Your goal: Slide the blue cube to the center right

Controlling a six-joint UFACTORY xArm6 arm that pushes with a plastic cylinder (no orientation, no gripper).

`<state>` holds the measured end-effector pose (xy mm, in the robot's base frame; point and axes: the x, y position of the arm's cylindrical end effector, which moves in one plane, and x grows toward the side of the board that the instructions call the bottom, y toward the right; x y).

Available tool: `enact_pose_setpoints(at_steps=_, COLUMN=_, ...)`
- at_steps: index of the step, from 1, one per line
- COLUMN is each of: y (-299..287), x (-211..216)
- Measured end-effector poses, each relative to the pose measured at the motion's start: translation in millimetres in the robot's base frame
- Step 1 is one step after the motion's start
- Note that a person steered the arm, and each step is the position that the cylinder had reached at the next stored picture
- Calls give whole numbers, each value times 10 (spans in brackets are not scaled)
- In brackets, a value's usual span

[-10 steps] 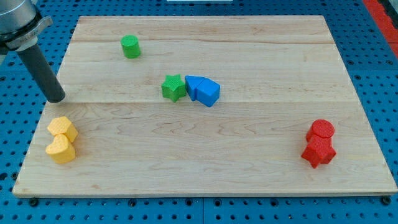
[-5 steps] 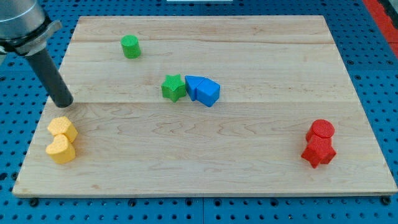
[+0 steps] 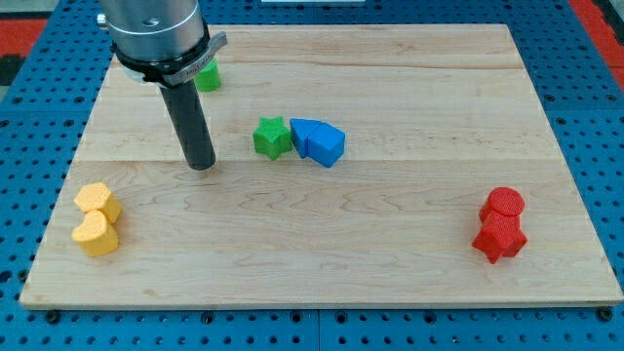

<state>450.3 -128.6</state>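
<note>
The blue cube (image 3: 305, 136) sits near the board's middle, touching a second blue wedge-like block (image 3: 328, 146) on its left, with a green star (image 3: 272, 137) just beyond that block. My tip (image 3: 201, 164) rests on the board to the left of the green star, a short gap away, and touches no block. The rod rises from it toward the view's top left.
A green cylinder (image 3: 208, 76) at the top left is partly hidden behind the rod. Two yellow blocks (image 3: 97, 219) sit at the lower left. Two red blocks (image 3: 501, 225) sit at the lower right. The wooden board (image 3: 409, 78) lies on a blue pegboard.
My tip has moved to the right, from the board's left edge to just left of the green star. No block has moved.
</note>
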Motion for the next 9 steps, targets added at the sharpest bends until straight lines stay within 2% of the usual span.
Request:
enact_pose_setpoints(at_steps=1, y=379, x=80)
enact_pose_setpoints(at_steps=2, y=1010, x=114)
enact_pose_setpoints(at_steps=4, y=1381, x=-126)
enact_pose_setpoints(at_steps=5, y=2051, x=-327)
enact_pose_setpoints(at_steps=7, y=1427, x=-498)
enact_pose_setpoints(at_steps=9, y=3070, x=-788)
